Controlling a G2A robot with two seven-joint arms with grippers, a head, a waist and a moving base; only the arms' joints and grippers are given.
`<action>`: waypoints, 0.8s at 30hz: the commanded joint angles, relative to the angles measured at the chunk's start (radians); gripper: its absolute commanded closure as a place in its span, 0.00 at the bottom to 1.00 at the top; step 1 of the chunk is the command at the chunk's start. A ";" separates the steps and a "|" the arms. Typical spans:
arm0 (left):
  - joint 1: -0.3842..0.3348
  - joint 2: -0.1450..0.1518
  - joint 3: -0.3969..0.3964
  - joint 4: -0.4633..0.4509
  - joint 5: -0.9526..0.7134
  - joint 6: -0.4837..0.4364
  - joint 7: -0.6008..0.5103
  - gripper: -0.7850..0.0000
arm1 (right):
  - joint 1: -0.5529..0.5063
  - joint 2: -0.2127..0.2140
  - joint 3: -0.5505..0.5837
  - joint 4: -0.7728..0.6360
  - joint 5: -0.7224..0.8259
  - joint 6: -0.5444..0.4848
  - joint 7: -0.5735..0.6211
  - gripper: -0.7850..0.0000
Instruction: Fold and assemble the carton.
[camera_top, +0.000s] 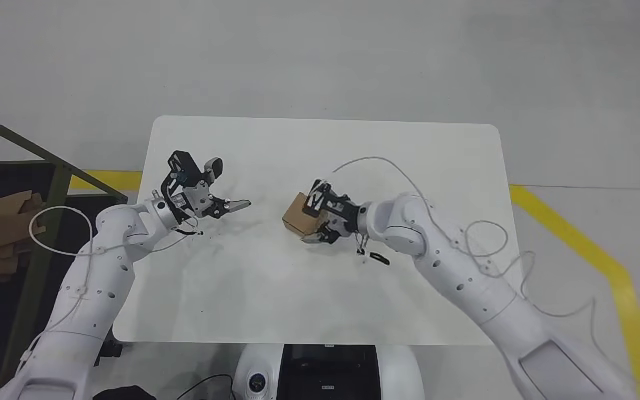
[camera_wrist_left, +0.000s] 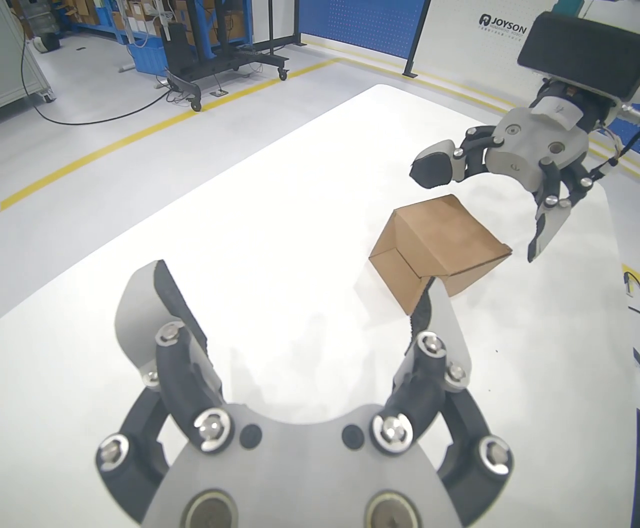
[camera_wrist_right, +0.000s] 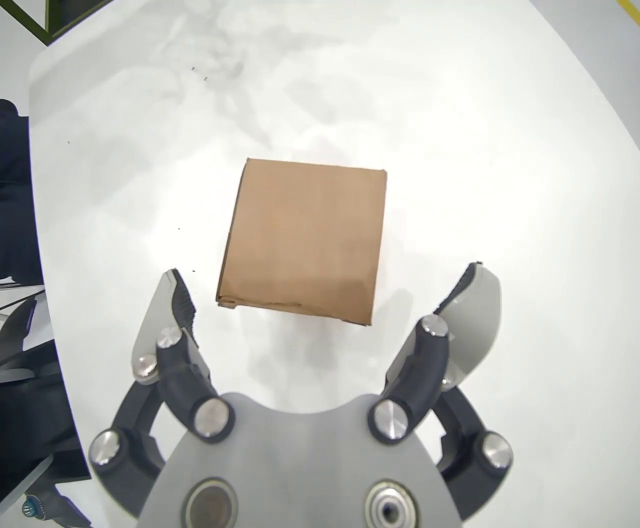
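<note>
1. From above, a grey workshop floor (camera_top: 300, 60) surrounds a white, round-cornered tabletop (camera_top: 420, 160). The small brown cardboard carton (camera_top: 297, 213) sits near the middle of it. I'd guess it is there so that either arm can reach it. The right gripper (camera_top: 318, 216) is right at the carton with its jaws spread across it. The left gripper (camera_top: 228, 186) hangs well apart, jaws spread and pointing at the carton.

2. In the left wrist view a blue perforated wall panel (camera_wrist_left: 360, 20) stands beyond the tabletop. The carton (camera_wrist_left: 440, 240) rests flat, turned so an open end with the inside walls showing faces the left gripper (camera_wrist_left: 295, 285). That gripper's jaws are wide open with nothing between them. The right gripper (camera_wrist_left: 482, 212) hovers over the carton's far edge, one jaw above the top and the other down beside a corner. I can't tell if either touches.

3. In the right wrist view the carton's plain top panel (camera_wrist_right: 305, 240) lies just ahead. Its near edge sits between the spread jaws of the right gripper (camera_wrist_right: 325, 277), with a gap on each side and nothing pinched. That straddle looks meant for steadying the box, which leaves the open end free for the left gripper. The carton seems largely formed already.
</note>
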 joint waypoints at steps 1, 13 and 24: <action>0.000 0.000 0.000 0.000 0.000 0.000 0.000 0.00 | 0.001 -0.005 -0.009 0.005 0.001 0.012 0.005 0.00; 0.000 0.000 0.000 0.000 0.000 0.000 0.000 0.00 | -0.013 -0.023 -0.032 0.005 -0.039 0.077 0.026 0.00; 0.000 0.000 0.000 0.000 0.000 0.000 0.000 0.00 | -0.029 -0.023 -0.013 -0.001 -0.049 0.071 0.031 0.54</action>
